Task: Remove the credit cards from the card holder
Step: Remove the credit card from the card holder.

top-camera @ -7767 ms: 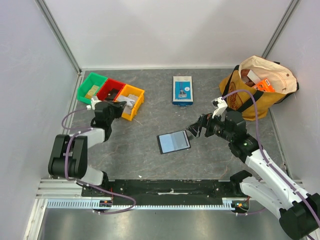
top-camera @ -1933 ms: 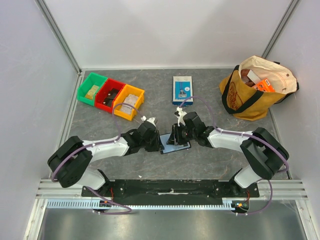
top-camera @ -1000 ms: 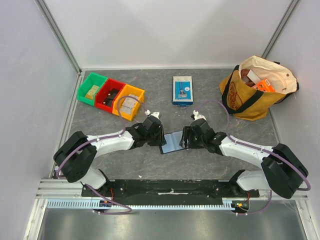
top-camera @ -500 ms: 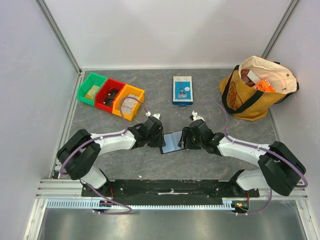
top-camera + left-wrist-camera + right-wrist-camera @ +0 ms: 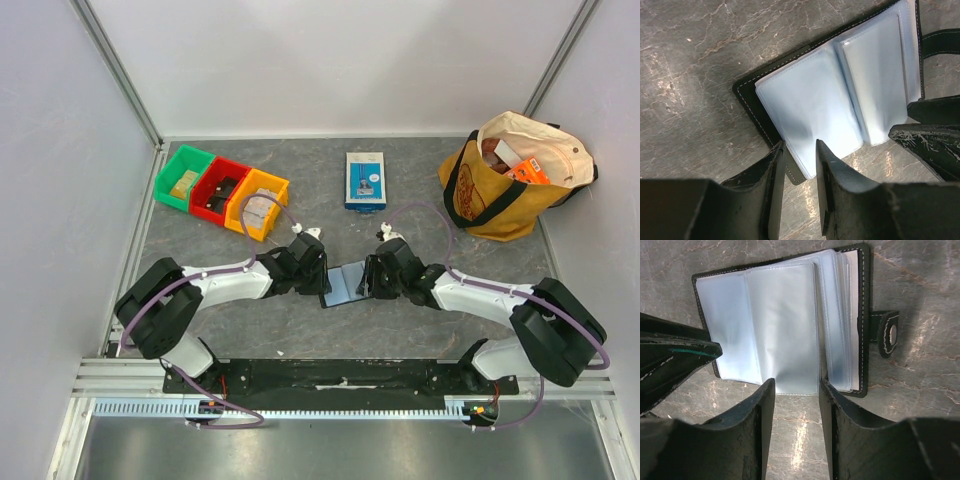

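Since both arms have closed in on the card holder [image 5: 345, 283], I'd call this the "hold it open and find a card" step. No pulling yet.

The left gripper [image 5: 800, 150] has its jaws a little apart, straddling the holder's left edge with the corner of the plastic sleeves [image 5: 810, 105] sitting in the gap. They aren't pinched shut on it as far as I can see. The right gripper [image 5: 796, 387] is also apart, hovering just over the holder's near edge with the sleeves' edge between the fingers (the dark wedge at the holder's left in that wrist view is the other arm's finger).

The holder itself lies open and flat on the grey stone-look table [image 5: 300, 320], between the two grippers. Its sleeve stack is fanned toward the right side, and the snap strap [image 5: 887, 332] sticks out past that edge.

I honestly can't spot the credit cards in any sleeve. The sleeves all look pale blue and empty from here.

My guess for the next move is that the left pins the cover down while the right flips sleeves until a card edge shows. Then it needs a thin, shallow pinch on just that edge.

Beyond the holder sits a blue-and-white box [image 5: 365, 180].
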